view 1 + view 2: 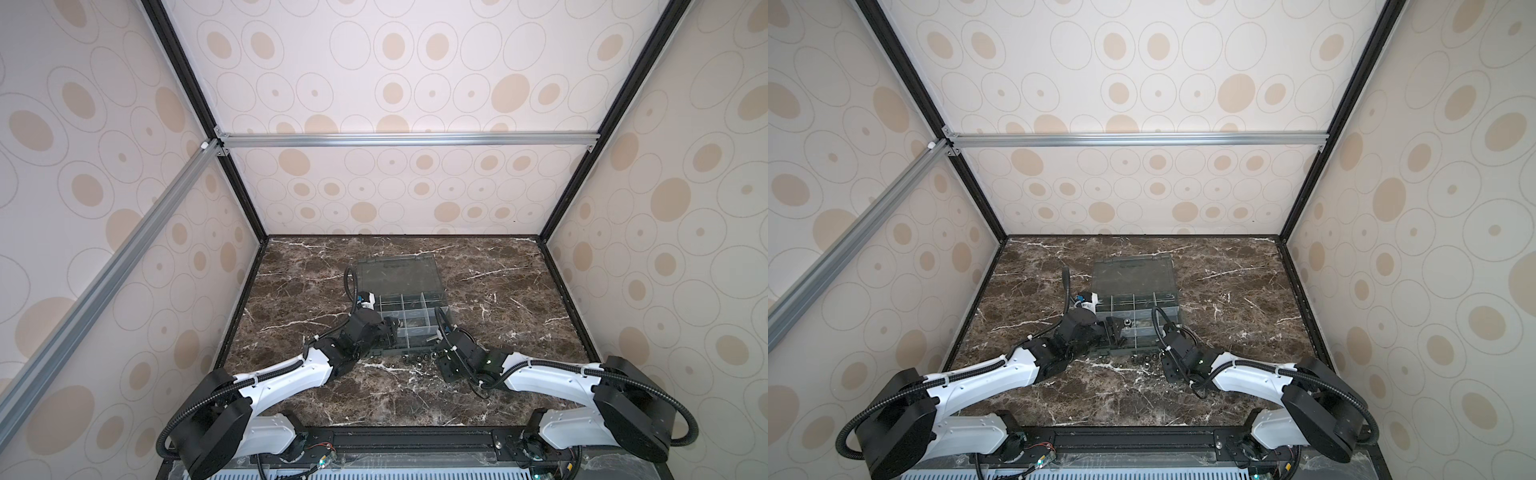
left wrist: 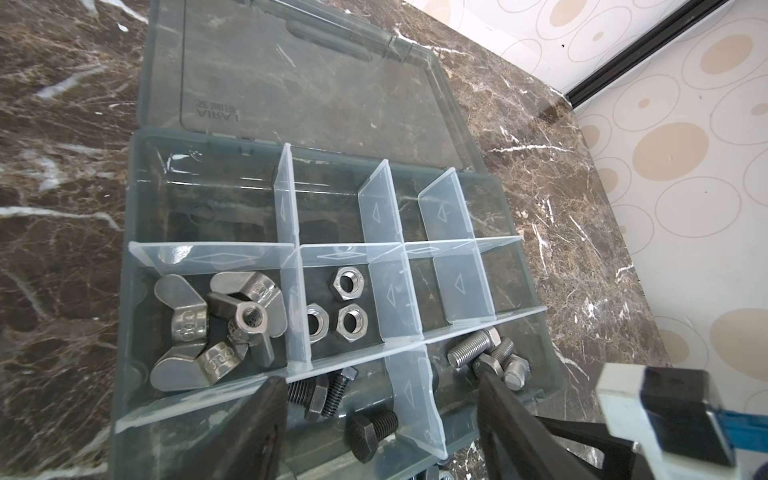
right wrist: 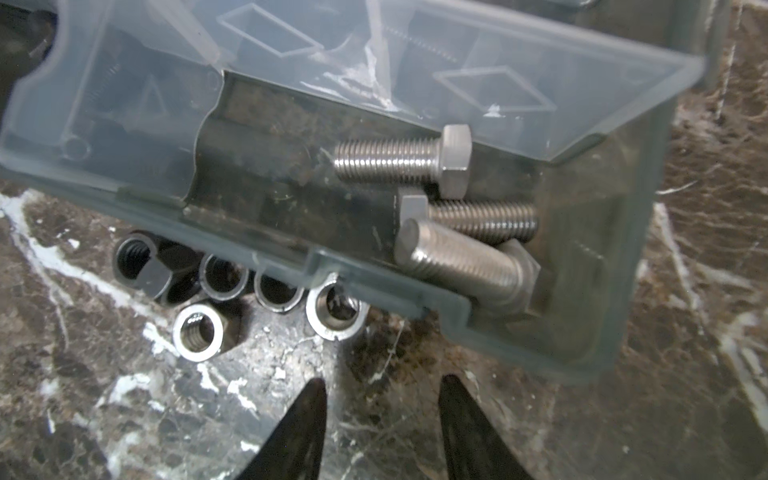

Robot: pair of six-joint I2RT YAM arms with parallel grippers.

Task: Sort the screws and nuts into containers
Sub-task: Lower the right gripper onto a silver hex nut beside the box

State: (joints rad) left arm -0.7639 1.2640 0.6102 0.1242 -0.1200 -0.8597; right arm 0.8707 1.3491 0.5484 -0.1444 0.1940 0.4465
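— Over the near row of the organizer box (image 2: 124, 316), how do the jaws of the left gripper (image 2: 379, 376) stand?

— Wide apart, with nothing held. 1 finger (image 2: 257, 424) lies at the compartment (image 2: 357, 399) containing 3 dark screws (image 2: 370, 432). The other finger overlaps the head of 1 of the 3 silver screws (image 2: 469, 353) in the neighbouring corner compartment. A clear divider (image 2: 411, 399) separates the 2 groups.

— State the contents of the middle row.

— Wing nuts (image 2: 183, 320) are heaped in the end compartment. 3 silver hex nuts (image 2: 347, 282) lie flat in the next one.

— Lid position?

— The lid (image 2: 291, 83) is folded fully open and lies flat on the marble tabletop (image 2: 62, 208) beyond the box.

— Report the right gripper (image 3: 383, 380).

— It sits low over the tabletop, just outside the front wall of the box. Its jaws stand at a moderate gap with nothing between them. The wrist view shows the 3 silver screws behind that wall, piled in the corner.

— Which parts are outside the box?

— A cluster of loose nuts (image 3: 203, 328), black and silver, rests on the tabletop against the front wall, near the fingertips. In both top views the cluster lies just beside the right gripper.
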